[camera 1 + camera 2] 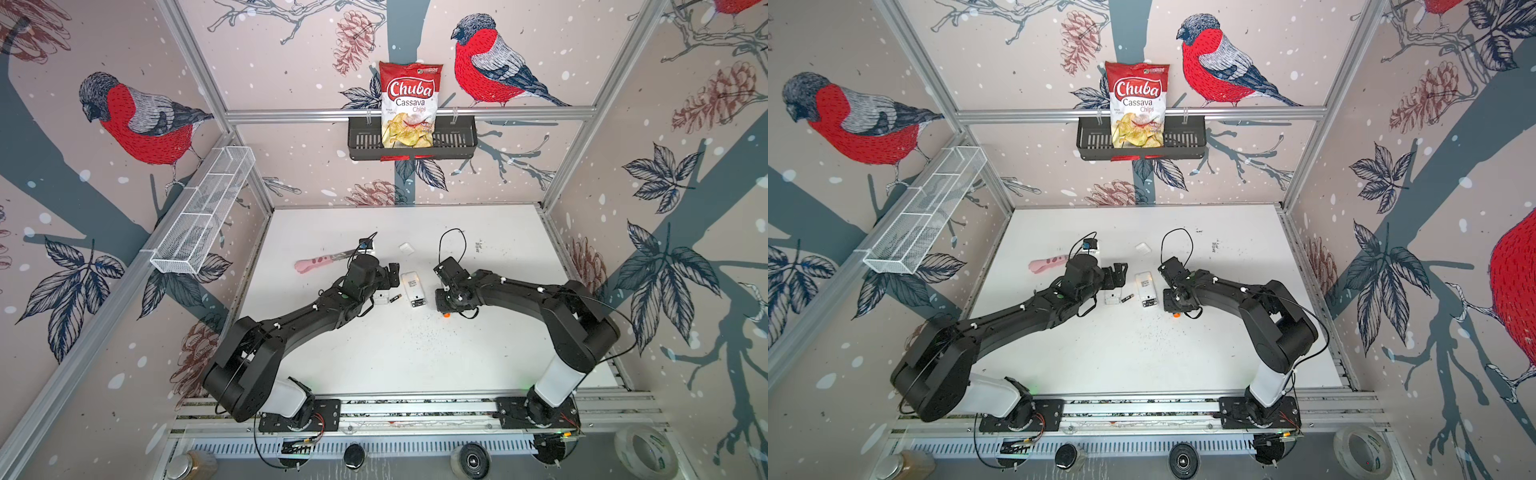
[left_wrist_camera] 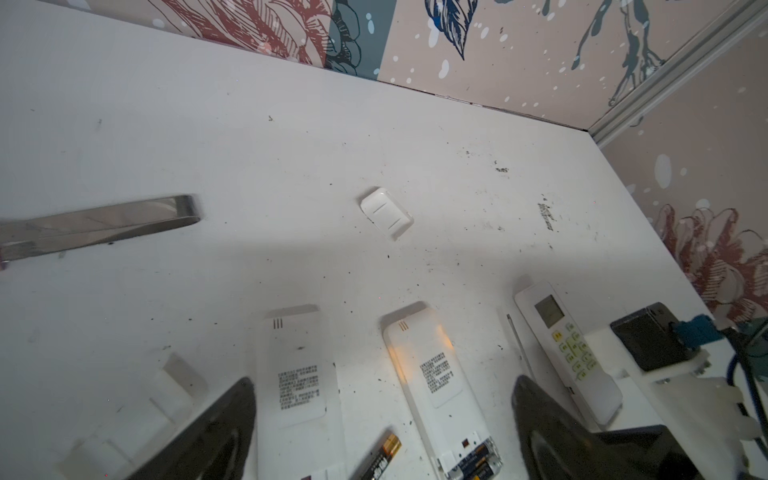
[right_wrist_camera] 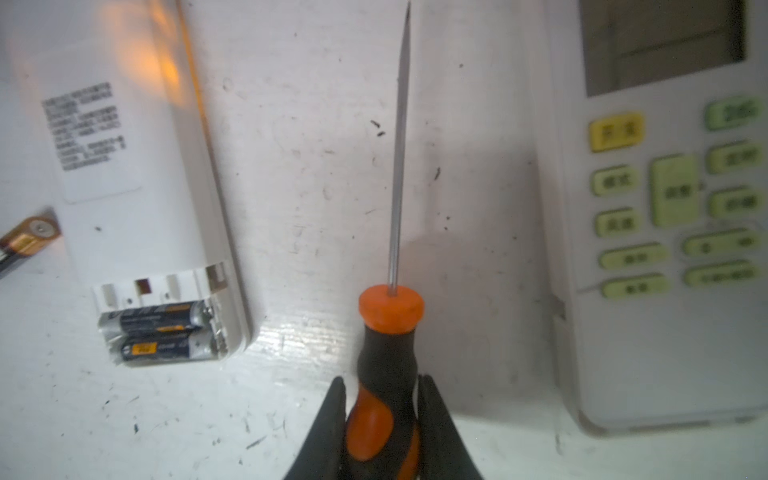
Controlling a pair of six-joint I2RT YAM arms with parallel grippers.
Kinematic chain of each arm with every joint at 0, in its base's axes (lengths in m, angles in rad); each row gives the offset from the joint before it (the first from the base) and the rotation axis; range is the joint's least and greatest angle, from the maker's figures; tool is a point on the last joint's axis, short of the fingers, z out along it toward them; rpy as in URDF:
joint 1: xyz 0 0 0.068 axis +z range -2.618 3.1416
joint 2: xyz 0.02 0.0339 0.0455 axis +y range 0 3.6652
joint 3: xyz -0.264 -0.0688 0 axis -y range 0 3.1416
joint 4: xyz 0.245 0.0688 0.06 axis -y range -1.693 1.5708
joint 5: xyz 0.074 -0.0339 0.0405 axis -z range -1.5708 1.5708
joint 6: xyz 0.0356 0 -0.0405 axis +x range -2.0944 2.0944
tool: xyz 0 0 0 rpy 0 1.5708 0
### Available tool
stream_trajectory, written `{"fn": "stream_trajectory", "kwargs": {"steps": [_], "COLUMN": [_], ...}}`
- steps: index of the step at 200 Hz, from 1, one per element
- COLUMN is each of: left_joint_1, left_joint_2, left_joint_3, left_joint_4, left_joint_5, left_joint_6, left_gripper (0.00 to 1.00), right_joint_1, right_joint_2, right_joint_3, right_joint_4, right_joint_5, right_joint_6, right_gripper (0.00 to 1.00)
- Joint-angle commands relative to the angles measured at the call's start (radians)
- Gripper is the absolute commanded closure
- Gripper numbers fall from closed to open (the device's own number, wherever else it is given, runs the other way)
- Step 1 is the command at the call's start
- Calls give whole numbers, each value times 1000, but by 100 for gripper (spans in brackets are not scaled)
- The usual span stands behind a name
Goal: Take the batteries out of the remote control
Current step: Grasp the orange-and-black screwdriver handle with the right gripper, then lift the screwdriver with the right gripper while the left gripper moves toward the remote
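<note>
From above, your right gripper (image 3: 384, 399) has its fingers hidden under the wrist, and the loose battery (image 2: 380, 457) is fully in view. Two dark, gold-marked batteries (image 3: 162, 332) sit in the open bay of the remote (image 3: 124, 187), beside the right gripper, which is clamped on the screwdriver (image 3: 388, 332) handle. Your left gripper (image 2: 382, 382) gapes wide, with the loose battery showing between its fingers.

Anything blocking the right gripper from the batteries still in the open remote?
Nothing visible: the batteries lie exposed in the remote, only bare table between them and the right gripper, which grips the screwdriver.
</note>
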Motion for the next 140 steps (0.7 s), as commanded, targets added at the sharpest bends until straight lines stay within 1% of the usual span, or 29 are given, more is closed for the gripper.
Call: {"fn": "stream_trajectory", "kwargs": {"steps": [1,21,37,75,96,116,140], "left_joint_1": [28,77,95,98,100,101,101], "left_joint_2": [-20,-47,-58,-1,54,105,156], "left_joint_3": [-8,-51,-83,-49,-45,-35,-23], "left_joint_4": [64,155,245,319,396,445,486], "left_joint_5": [103,230,314,495,562,613,642], "left_joint_6": [-57,-131,-176,-244,-294,-317,-337], "left_gripper": [4,4,4,18,25,29,33], "right_joint_1": [6,14,14,19,23,28,36], "right_joint_2": [-51,-127,-181,-234,-262,-279,-283], "right_joint_3": [-9,-20,-22,8,7,8,10], "right_joint_4": [23,57,77,94,132,150,157], "right_joint_5": [-3,-3,-5,-52,-103,-135,-152], "right_joint_6": [-35,-70,-93,-150,-173,-199,-228], "right_gripper": [85,89,93,94,94,94,94]}}
